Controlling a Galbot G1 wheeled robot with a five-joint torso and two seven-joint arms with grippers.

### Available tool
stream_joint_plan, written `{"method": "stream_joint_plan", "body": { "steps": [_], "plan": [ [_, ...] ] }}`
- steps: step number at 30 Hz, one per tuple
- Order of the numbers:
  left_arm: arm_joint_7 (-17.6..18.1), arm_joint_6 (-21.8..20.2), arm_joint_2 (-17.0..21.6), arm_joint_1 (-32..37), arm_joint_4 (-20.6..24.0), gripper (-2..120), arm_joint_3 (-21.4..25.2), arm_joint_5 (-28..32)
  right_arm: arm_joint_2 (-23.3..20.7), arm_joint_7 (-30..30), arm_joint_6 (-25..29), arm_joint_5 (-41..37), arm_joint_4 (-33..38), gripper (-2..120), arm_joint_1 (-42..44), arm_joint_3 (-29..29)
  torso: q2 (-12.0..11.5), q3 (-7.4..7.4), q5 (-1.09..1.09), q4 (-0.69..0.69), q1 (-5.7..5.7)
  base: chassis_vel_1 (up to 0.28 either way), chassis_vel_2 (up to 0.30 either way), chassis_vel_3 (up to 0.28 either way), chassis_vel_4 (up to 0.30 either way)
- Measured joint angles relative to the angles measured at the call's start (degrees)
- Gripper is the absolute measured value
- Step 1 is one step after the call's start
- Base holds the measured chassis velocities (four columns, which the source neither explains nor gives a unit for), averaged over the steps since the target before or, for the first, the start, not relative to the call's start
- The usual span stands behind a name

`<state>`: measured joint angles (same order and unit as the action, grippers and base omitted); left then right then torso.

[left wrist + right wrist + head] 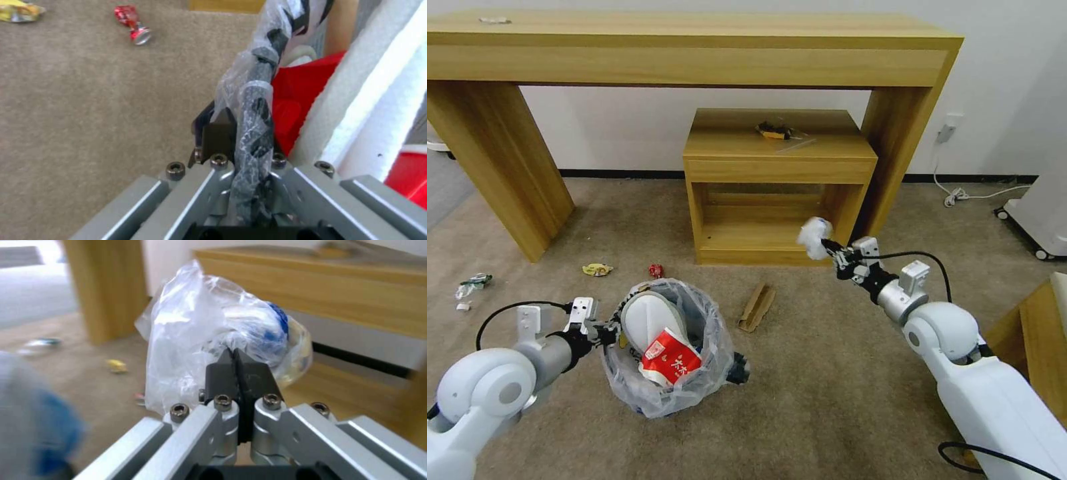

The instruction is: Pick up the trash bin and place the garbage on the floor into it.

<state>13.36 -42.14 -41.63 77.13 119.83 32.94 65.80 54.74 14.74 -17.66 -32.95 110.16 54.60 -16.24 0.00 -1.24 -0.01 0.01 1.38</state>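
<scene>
The trash bin (657, 393), dark with a clear printed liner, is tilted above the beige floor (827, 373). My left gripper (616, 330) is shut on its rim (256, 100). Inside lie a white slipper (647, 317) and a red wrapper (668, 357). My right gripper (831, 250) is raised in front of the small cabinet, shut on a crumpled clear packet with blue print (213, 326). Garbage on the floor: a yellow wrapper (597, 269), a crushed red can (656, 270), a brown cardboard strip (757, 307) and clear plastic litter (472, 283) at the left.
A long wooden desk (694, 47) spans the back, with a small wooden cabinet (780, 187) under it. A white wheeled unit (1044, 213) and a cable (967, 195) sit at the right. More wooden furniture (1037, 333) is near my right arm.
</scene>
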Motion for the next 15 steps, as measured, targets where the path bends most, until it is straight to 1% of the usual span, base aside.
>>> {"method": "stream_joint_plan", "body": {
  "steps": [2, 3, 5, 6, 7, 8, 10, 11, 14, 15],
  "plan": [
    [0.8, 0.0, 0.5, -4.0, -1.2, 0, -3.8, 0.9, -0.7, 0.1, -1.0, -1.5, 2.7, 0, -0.6, 2.3, 0.0, 0.0, -0.05, 0.0, 0.0, 0.0, 0.0, 0.0, 0.0],
    [0.8, 0.0, 0.5, -4.0, -1.2, 0, -3.8, 0.9, -0.7, 0.1, -1.0, -1.5, 2.7, 0, -0.6, 2.3, 0.0, 0.0, -0.05, 0.0, 0.0, 0.0, 0.0, 0.0, 0.0],
    [2.5, 0.0, 0.9, -9.4, -2.9, 0, -8.3, 3.0, -1.2, 0.3, -2.2, -3.1, 5.9, 0, -1.2, 4.8, 0.0, 0.0, -0.01, -0.02, 0.0, 0.0, 0.0, 0.0, 0.0],
    [3.2, 0.0, 1.0, -11.2, -3.4, 0, -9.7, 4.1, -1.4, 0.3, -2.5, -3.6, 6.8, 0, -1.4, 5.8, 0.0, 0.0, -0.01, -0.02, 0.0, 0.0, 0.0, 0.0, 0.0],
    [3.2, 0.0, 1.0, -11.2, -3.4, 0, -9.7, 4.1, -1.4, 0.3, -2.5, -3.6, 6.8, 0, -1.4, 5.8, 0.0, 0.0, -0.01, -0.02, 0.0, 0.0, 0.0, 0.0, 0.0],
    [3.8, 0.0, 0.9, -12.9, -4.0, 0, -11.2, 5.1, -1.7, 0.3, -2.9, -4.1, 7.7, 0, -1.6, 6.8, 0.0, 0.0, -0.02, -0.02, 0.0, 0.0, 0.0, 0.0, 0.0],
    [5.1, 0.0, 0.7, -18.5, -5.8, 0, -16.3, 7.4, -2.1, 0.1, -3.8, -5.5, 10.2, 0, -2.4, 10.1, 0.0, 0.0, -0.02, -0.02, 0.0, 0.0, 0.0, 0.0, 0.0],
    [5.1, 0.0, 0.7, -18.5, -5.8, 0, -16.3, 7.4, -2.1, 0.1, -3.8, -5.5, 10.2, 0, -2.4, 10.1, 0.0, 0.0, -0.02, -0.02, 0.0, 0.0, 0.0, 0.0, 0.0],
    [6.3, 0.0, 0.3, -23.6, -7.5, 0, -21.7, 9.7, -2.3, -0.6, -5.1, -7.0, 12.0, 0, -3.0, 13.1, 0.0, 0.0, -0.02, -0.02, 0.0, 0.0, 0.0, 0.0, 0.0],
    [6.3, 0.0, 0.3, -23.6, -7.5, 0, -21.7, 9.7, -2.3, -0.6, -5.1, -7.0, 12.0, 0, -3.0, 13.1, 0.0, 0.0, -0.02, -0.02, 0.0, 0.0, 0.0, 0.0, 0.0]
  ]
}}
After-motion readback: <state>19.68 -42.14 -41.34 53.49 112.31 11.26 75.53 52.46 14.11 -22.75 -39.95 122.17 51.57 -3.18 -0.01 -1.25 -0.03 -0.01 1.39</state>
